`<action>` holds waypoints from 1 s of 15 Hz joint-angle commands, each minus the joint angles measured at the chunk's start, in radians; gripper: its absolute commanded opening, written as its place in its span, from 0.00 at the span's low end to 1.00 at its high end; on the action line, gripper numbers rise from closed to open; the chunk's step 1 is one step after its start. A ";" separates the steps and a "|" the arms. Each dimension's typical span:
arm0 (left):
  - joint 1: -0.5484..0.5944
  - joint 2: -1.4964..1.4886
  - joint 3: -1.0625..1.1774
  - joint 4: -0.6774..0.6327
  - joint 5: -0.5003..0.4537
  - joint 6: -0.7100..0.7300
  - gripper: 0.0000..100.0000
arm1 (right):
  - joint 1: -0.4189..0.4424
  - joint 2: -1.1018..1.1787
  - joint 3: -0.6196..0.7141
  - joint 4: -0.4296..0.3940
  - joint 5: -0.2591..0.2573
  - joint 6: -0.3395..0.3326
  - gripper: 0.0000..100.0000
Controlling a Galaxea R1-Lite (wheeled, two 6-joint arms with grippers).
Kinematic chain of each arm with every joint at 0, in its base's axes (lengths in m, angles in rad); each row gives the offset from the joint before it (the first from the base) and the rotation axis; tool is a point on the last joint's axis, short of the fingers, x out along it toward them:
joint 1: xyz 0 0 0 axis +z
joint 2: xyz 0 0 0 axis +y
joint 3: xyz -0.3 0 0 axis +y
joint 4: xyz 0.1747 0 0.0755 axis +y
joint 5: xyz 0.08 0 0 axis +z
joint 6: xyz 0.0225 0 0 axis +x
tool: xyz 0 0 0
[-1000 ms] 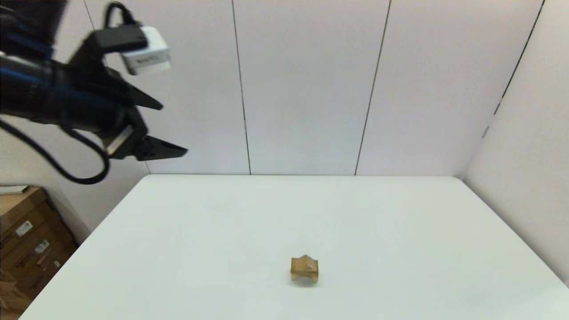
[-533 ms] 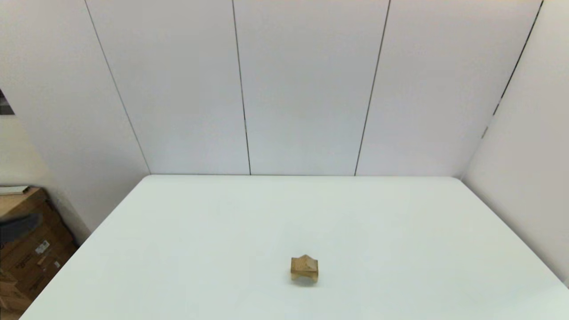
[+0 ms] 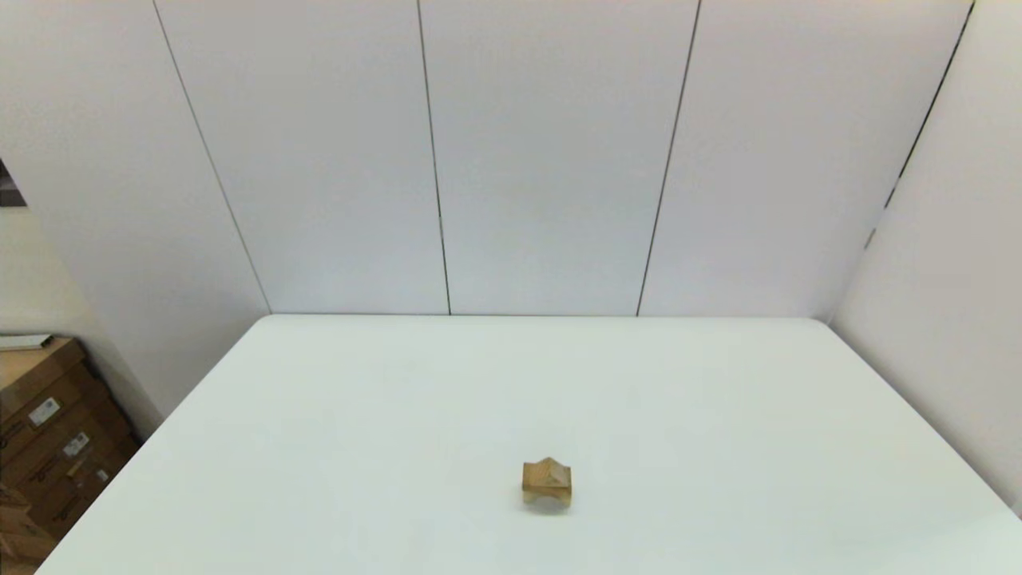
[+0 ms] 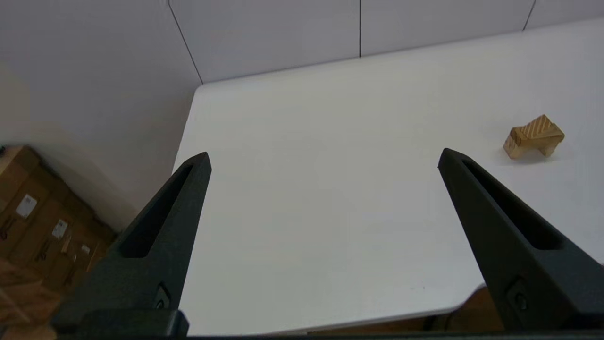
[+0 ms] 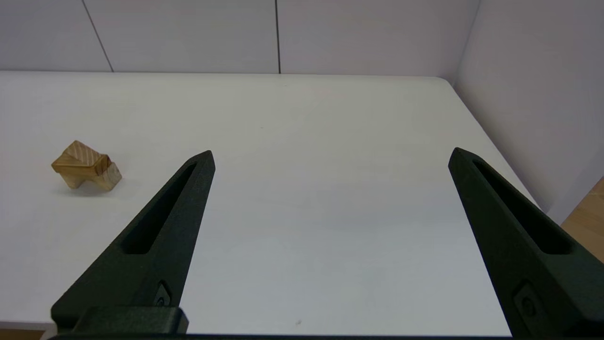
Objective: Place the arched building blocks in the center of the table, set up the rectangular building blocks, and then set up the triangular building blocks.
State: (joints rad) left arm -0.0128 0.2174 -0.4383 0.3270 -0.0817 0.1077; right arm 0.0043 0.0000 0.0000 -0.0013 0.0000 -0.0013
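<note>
Looking at the head view, you no longer see the left tool (image 4: pixel 323 158) above the desk (image 3: pixel 718 383); both it and the right tool (image 5: pixel 330 156) hang spread and empty, well apart from the stacked blocks: arched building blocks (image 3: pixel 547 497), rectangular building blocks (image 3: pixel 536 477), triangular building blocks (image 3: pixel 549 469). The build looks finished.

The head camera looks forward and down over the table (image 3: pixel 335 447), the stacked blocks (image 3: pixel 547 482) near its 6 o'clock edge. Each wrist camera sits low by the near edge, looking between spread fingers toward 12 o'clock. All three views share the stacked blocks.
</note>
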 commanded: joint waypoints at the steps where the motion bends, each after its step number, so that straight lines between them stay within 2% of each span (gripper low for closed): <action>1: -0.001 -0.165 0.230 -0.181 0.002 -0.006 1.00 | 0.000 0.000 0.000 0.000 0.000 0.000 1.00; 7: 0.002 -0.216 0.438 -0.399 0.003 -0.023 1.00 | 0.000 0.000 0.000 0.000 0.000 0.000 1.00; 10: 0.002 -0.216 0.438 -0.398 0.003 -0.031 1.00 | 0.000 0.000 0.000 0.000 0.000 0.000 1.00; 15: 0.002 -0.216 0.438 -0.388 0.003 -0.180 1.00 | 0.000 0.000 0.000 0.000 0.000 0.000 1.00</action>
State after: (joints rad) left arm -0.0104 -0.0009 -0.0004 -0.0638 -0.0772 -0.0349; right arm 0.0043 0.0000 0.0000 -0.0009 0.0000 -0.0013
